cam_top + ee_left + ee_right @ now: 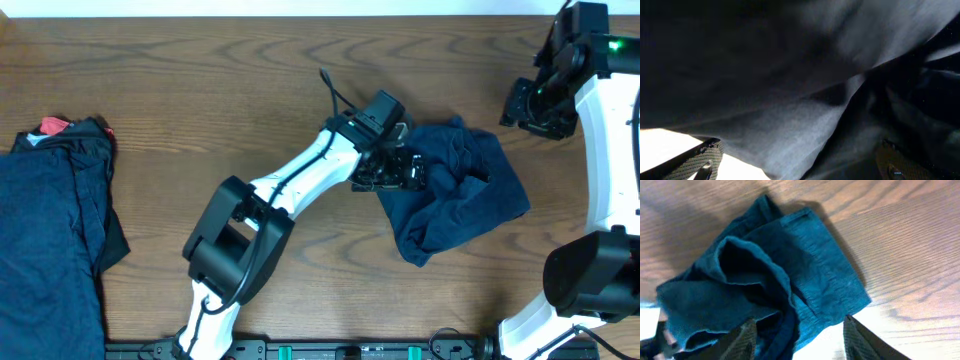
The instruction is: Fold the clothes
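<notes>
Two lots of clothes are on the worktop (pixel 250 80).

Lot 1: a pile (pixel 50 240) of dark navy pieces lies along the left edge and runs down toward the near-left corner. A red piece (pixel 53 125) shows at its far end. The pile lies fairly flat and layered. Judgement: these are done, though I cannot tell how tidy the folds are.

Lot 2: one loose garment (pixel 455 195), navy, lies right of centre. It is bunched and creased, its edges are turned over one another, and no clean fold line shows anywhere. Judgement: it is not folded. It needs spreading flat and folding, and then probably goes with the pile. That puts the task well along, with this one piece left as far as I can see.

My left tool (pixel 395 172) reaches across the middle of the worktop to the loose garment's left margin and sits right at the cloth. Its wrist view is almost all dark fabric close to the lens. The fingers (pixel 702 159) show only at the bottom corners, wide apart, so the tool is spread. I cannot tell whether any cloth lies between them.

My right tool (pixel 800 322) is raised near the far-right corner, well apart from the garment and looking down on it. Its fingers are parted with nothing between them. The garment lies below it, toward the centre of the worktop.
</notes>
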`<state>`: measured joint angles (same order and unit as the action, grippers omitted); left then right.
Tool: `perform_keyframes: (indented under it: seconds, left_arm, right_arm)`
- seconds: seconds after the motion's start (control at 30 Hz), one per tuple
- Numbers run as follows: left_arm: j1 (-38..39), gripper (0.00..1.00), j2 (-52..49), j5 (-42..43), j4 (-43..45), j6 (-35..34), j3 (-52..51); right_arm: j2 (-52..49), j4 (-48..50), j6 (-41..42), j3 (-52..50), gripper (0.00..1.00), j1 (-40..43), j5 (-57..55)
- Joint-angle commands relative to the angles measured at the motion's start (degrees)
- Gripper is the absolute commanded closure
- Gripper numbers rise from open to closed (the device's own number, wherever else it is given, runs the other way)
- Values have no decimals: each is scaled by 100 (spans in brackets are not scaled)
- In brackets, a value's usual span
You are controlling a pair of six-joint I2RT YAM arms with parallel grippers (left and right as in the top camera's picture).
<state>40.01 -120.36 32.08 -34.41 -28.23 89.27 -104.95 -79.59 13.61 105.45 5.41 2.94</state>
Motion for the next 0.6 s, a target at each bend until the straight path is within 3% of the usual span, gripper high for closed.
perform_keyframes:
  seconds: [0.0,0.17,0.43,0.57]
  left_arm:
    - [31,1,-216,-107,2,101,22]
    - [-109,0,-286,-409,-66,50,22]
    - [-986,0,-101,-557,-223,15,59]
    - [-1198,0,-114,-4,-522,417,59]
  right_arm:
    - [48,-74,-195,192,44,-212,114]
    - [46,-297,-212,219,45,-492,114]
    - [48,-391,-212,219,45,-590,98]
    - [46,-337,-216,219,45,-590,94]
